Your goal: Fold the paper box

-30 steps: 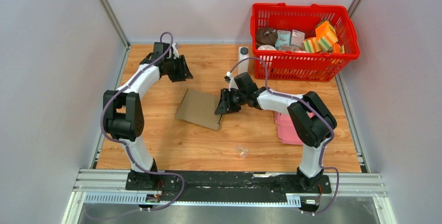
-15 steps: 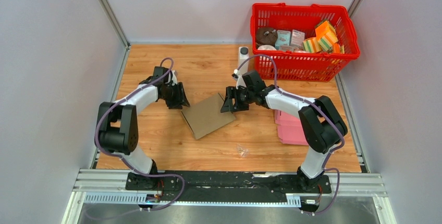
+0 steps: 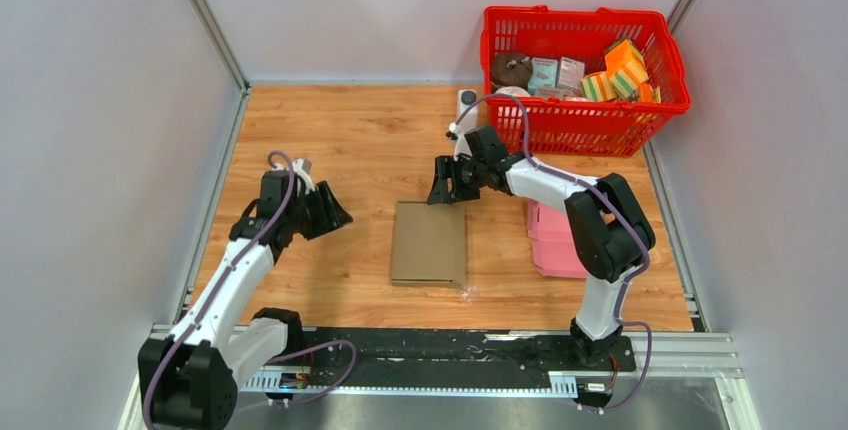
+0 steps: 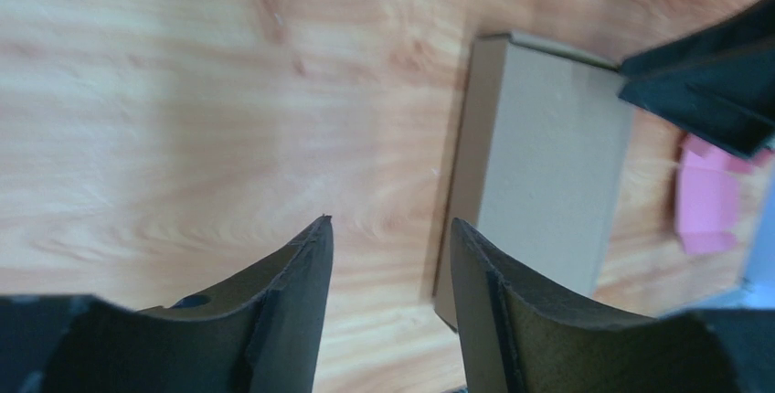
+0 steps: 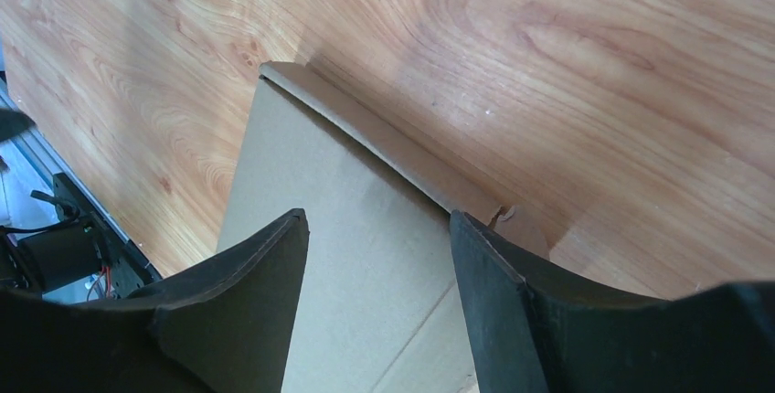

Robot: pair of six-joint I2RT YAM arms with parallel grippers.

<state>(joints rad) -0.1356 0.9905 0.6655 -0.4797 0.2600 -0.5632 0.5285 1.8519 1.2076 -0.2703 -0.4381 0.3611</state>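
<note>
Your paper box (image 3: 428, 243) lay flat on the wooden table (image 3: 350, 140), just below the middle of the top view. It was a plain brown rectangle with its long sides running up and down the frame.

Your left gripper (image 3: 330, 212) sat to the left of the box, apart from the cardboard, with its fingers (image 4: 292, 302) spread and holding nothing. In the left wrist view they framed mostly bare wood, and the box's edge showed just beside the right-hand finger.

Your right gripper (image 3: 447, 188) hung at the box's upper right corner, also released and gripping nothing. In the right wrist view the cardboard filled the gap between the fingers, and a narrow flap edge ran diagonally across it. You could not tell from these views whether the tips touched the board.

A pink stack (image 3: 553, 242) lay right of the box, partly under the right arm. A red basket (image 3: 580, 125) of small goods stood at the upper right, with a white bottle (image 3: 467, 105) just left of it. A small clear scrap (image 3: 465, 290) lay near the box's lower right corner.
</note>
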